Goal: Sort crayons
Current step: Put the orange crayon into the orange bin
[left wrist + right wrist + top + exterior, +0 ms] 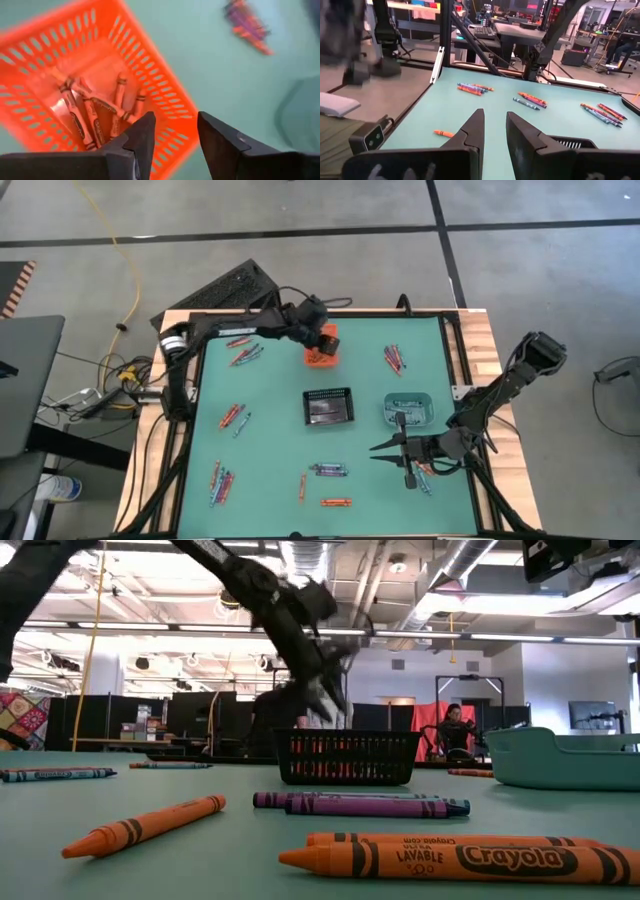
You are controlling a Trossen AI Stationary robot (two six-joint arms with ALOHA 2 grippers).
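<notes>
The green table mat (280,380) carries three bins in its middle and far part: the black mesh bin (330,407) at centre, the teal bin (408,409) to its right, the orange bin (322,346) on the far side. The left gripper (172,137) hangs over the orange bin, its fingers parted with nothing between them — orange crayons (95,112) lie in the bin below, so a drop-off looks just done. The right gripper (398,452) waits near the teal bin, fingers partly spread, holding nothing. Loose crayons (225,480) lie scattered on the mat — next the left arm needs to lift clear and reach for another stick.
</notes>
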